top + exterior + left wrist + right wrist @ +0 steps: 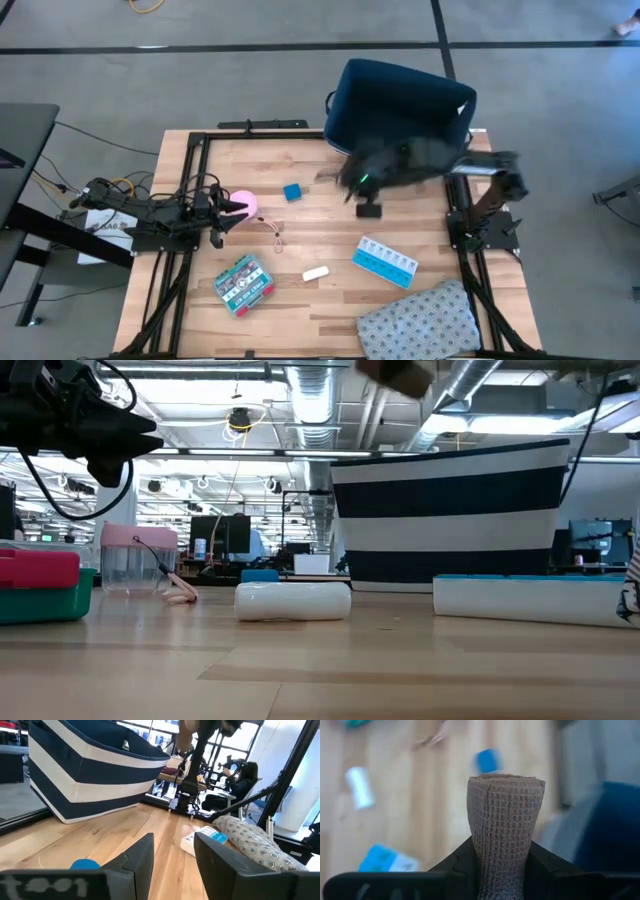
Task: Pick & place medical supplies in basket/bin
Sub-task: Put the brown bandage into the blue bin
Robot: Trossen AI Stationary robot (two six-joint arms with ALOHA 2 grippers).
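Right gripper [502, 857]: fingers pinched on the brown bandage roll [504, 820], the mesh squeezed in at its waist; carried in the air just beside the near rim of the navy basket [400, 95], which is striped navy and white on its outside. Left gripper [222, 212]: fingers parted, nothing between them, waiting beside the pink-lidded clear tub, well apart from the basket. Items not yet binned, all on the table on the near side of the basket: blue cube [292, 192], light-blue pill organiser [385, 262], white bar [316, 273], green-red flat box [243, 283]; grey patterned cloth [418, 322] farthest off. Handling note, judged: lift clear of the basket's tall wall, cross the rim fully, then release over the middle. Clearance: open wood between basket and items; basket rim is the one edge to mind.
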